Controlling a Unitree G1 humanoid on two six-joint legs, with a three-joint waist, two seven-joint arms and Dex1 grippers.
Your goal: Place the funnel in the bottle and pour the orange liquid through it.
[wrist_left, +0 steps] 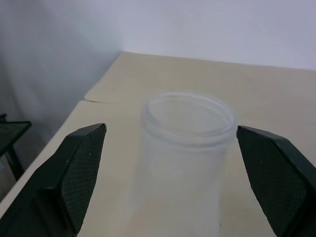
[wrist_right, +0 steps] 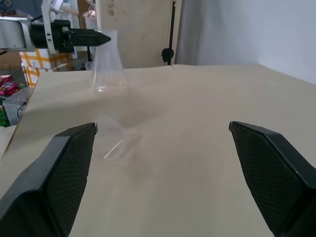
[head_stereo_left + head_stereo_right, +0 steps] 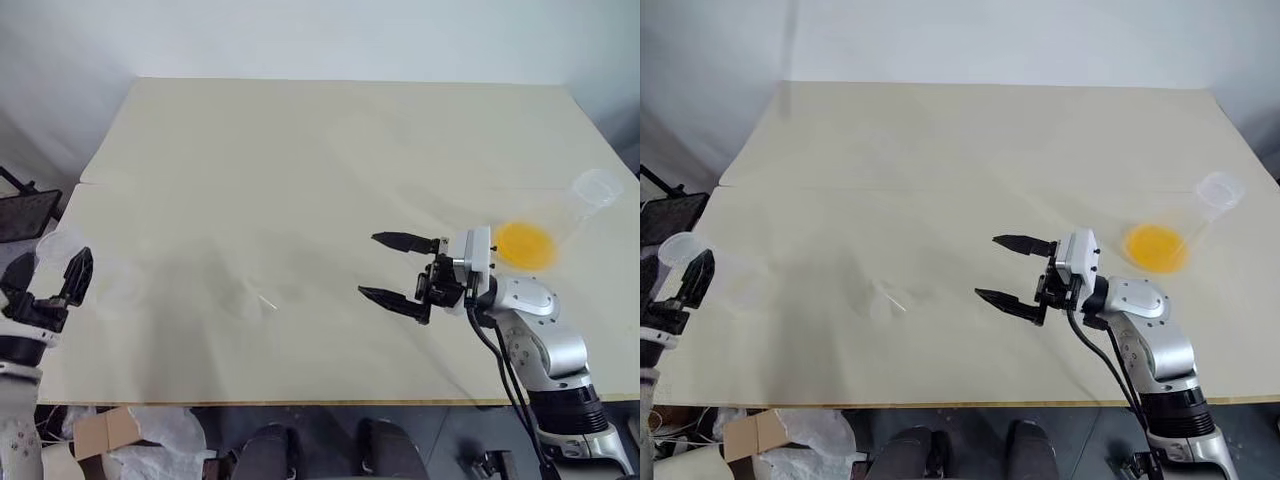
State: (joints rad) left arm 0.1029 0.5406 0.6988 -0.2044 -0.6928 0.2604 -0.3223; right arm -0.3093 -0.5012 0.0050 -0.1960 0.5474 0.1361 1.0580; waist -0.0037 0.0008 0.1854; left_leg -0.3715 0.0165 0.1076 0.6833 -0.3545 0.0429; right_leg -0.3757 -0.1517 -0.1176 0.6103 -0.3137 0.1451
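At the table's (image 3: 300, 150) three o'clock edge, a flask (image 3: 560, 225) holds orange liquid (image 3: 523, 245); bottle (image 3: 720, 275) at nine — both grippers (image 3: 395, 268) (image 3: 50, 280) spread, the funnel (image 3: 250, 297) between.

Clear bottle (image 2: 107, 61) upright at table's left edge — funnel (image 2: 117, 144) on its side mid-table, orange liquid (image 3: 524, 245) far right.

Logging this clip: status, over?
Left gripper open, fingers flanking small clear cone-shaped bottle. Right gripper open, empty. Small clear plastic funnel lying on table. Path clear.
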